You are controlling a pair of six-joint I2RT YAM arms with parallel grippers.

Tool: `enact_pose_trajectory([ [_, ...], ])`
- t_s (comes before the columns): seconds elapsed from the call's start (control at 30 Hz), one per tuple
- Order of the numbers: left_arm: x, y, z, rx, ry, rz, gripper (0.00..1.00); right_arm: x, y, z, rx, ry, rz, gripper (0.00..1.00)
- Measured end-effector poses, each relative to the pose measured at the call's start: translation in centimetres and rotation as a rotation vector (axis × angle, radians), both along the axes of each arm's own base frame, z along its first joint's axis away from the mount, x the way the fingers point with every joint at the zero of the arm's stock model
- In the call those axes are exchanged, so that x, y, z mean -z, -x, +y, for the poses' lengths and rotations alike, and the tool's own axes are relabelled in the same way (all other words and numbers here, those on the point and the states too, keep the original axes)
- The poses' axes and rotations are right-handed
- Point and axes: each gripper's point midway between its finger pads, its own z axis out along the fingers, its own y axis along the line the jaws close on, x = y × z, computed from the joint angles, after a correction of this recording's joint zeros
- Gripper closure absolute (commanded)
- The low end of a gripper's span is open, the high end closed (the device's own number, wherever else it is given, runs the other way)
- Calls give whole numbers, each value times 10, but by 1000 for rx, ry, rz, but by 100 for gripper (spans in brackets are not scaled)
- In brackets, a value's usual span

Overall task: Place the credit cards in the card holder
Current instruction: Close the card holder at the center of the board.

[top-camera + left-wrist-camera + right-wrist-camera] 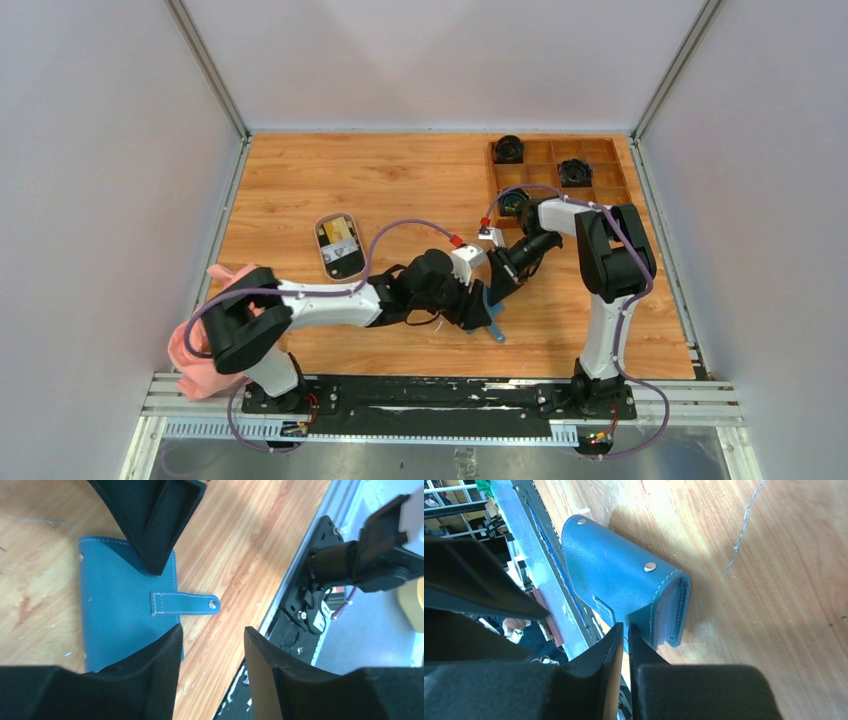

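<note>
The card holder [115, 595] is a teal-blue wallet lying folded on the wooden table, its strap and snap pointing toward the near edge; from above only a corner of the card holder [495, 328] shows under the two wrists. My right gripper [625, 627] is shut on the edge of its top cover beside the strap. My left gripper [212, 635] hovers over the wallet's near edge, open, with the strap's end ahead of the gap between its fingers. The credit cards [338, 236], one yellowish, lie in the white oval dish [322, 262] to the left.
A brown wooden compartment tray [548, 142] with black round parts stands at the back right. A pink cloth [195, 350] lies by the left arm's base. The table's metal front rail [300, 580] runs just beyond the wallet.
</note>
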Motion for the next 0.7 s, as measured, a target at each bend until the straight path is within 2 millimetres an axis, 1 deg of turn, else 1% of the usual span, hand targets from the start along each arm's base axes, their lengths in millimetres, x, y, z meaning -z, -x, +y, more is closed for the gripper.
enact_pose_trajectory([
  [0.07,-18,-1,9,-17,36,-38,32,0,1,0,-1,7,3,87],
  [0.13,-33,-4,23,-48,70,-79,27,0,1,-1,-2,12,4,87],
  [0.2,-39,-11,39,-88,87,-103,23,0,2,-1,-4,18,5,87],
  [0.23,-39,-17,49,-115,88,-107,19,1,2,-1,-5,20,7,87],
  [0.27,-35,-24,59,-146,82,-107,15,1,3,-1,-6,23,9,87],
  [0.3,-26,-27,69,-171,65,-96,11,1,3,-1,-7,26,9,87],
  [0.37,-15,-39,83,-216,36,-83,3,1,4,-1,-10,29,10,87],
  [0.4,-6,-43,88,-232,17,-66,0,1,4,-1,-11,31,10,87],
  [0.43,0,-45,91,-237,2,-57,0,1,4,-1,-13,33,10,87],
  [0.53,18,-47,90,-226,-39,-13,0,1,5,-2,-19,40,9,87],
  [0.7,37,-53,72,-170,-66,64,5,1,7,-2,-24,47,10,87],
])
